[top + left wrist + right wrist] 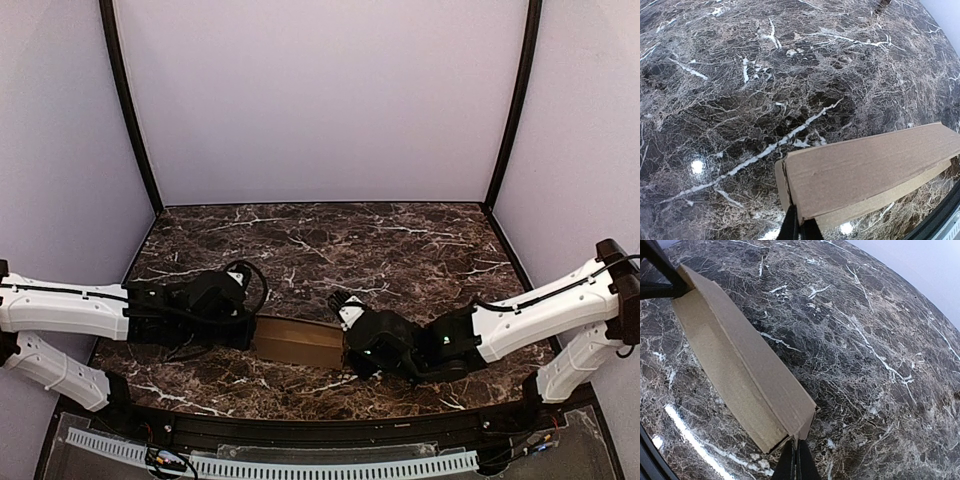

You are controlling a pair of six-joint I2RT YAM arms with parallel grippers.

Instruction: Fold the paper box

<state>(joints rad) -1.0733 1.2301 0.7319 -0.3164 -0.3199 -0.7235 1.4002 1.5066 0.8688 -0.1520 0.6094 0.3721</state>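
**Both grippers pinch the ends of the narrow brown box**

The left arm [70,308] reaches in from the left edge, low over the dark marble table [400,240]. The left gripper [250,332] sits at the left end of the paper box [298,342]. In the left wrist view its two dark fingers [790,227] are pressed together with no gap, nipping the thin cardboard at the box's near end. From there the box runs away to the right.

The paper box lies near the front edge of the table, about midway between the two arms, with its long axis running left to right. It is plain brown, long and narrow, and already shaped into a closed tube. A fold line runs along its length, and in the right wrist view a small flap shows at the near end.

The right gripper [347,352] meets the box's right end. In its own wrist view the jaws are closed tight against each other at that end flap, holding the cardboard edge. The right arm [540,312] stretches back to the right edge. Pale lavender walls [320,100] stand behind the table.
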